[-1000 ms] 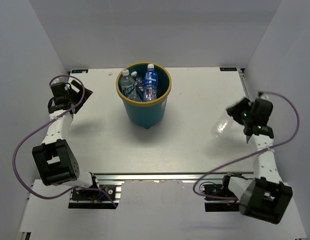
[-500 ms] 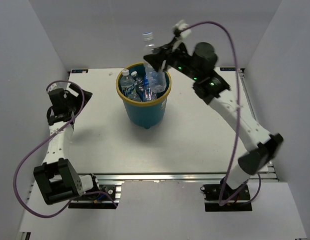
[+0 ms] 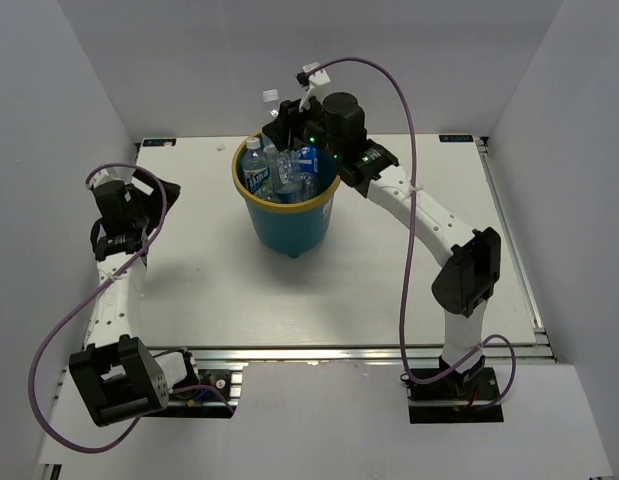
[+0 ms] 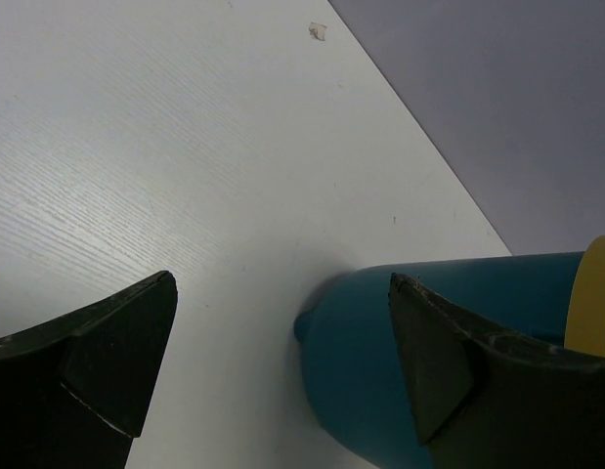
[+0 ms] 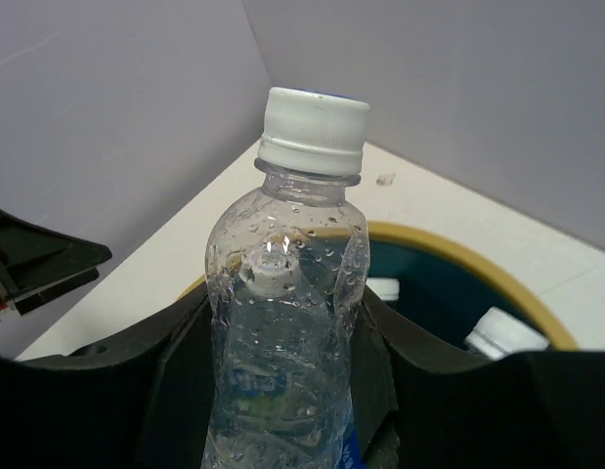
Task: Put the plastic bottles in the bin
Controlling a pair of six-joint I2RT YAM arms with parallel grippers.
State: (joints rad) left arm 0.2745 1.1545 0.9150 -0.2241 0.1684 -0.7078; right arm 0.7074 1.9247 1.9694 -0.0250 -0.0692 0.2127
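Nearest the bases, on the left, the left pincer [image 3: 157, 188] hangs high over the tabletop [image 3: 389, 270] with its jaws spread as wide as they go and nothing between them. Its own camera looks across bare white board at the teal wall of the bin [image 4: 419, 322], which stands well to its right. It has no part in the move at hand.

Farther in, the bin [image 3: 289, 228] stands upright about mid-tabletop, towards the far edge. Several plastic bottles are already inside, among them one with a green-white label [image 3: 254, 168] on the left and one with a blue label [image 3: 303, 165] on the right.

Farthest, the right arm reaches from the near right corner to the bin. The right pincer [image 3: 289, 132] is closed snugly on a clear bottle [image 5: 282, 322], with one black finger [image 5: 180, 366] against each side of the body. The bottle stands nearly upright, long axis vertical and white cap [image 5: 315, 122] on top.

In the wrist view the yellow-tan rim [image 5: 458, 256] curves behind the bottle, and white caps [image 5: 502, 332] of bottles in the bin show lower down. By my reading the held bottle's base is over the bin's mouth, towards the middle of its near part. The bin lies straight below the pincer, so the move turns on that vertical line: opening the jaws should drop the bottle in base first. The likeliest risk is catching the near rim or the bottles standing inside.
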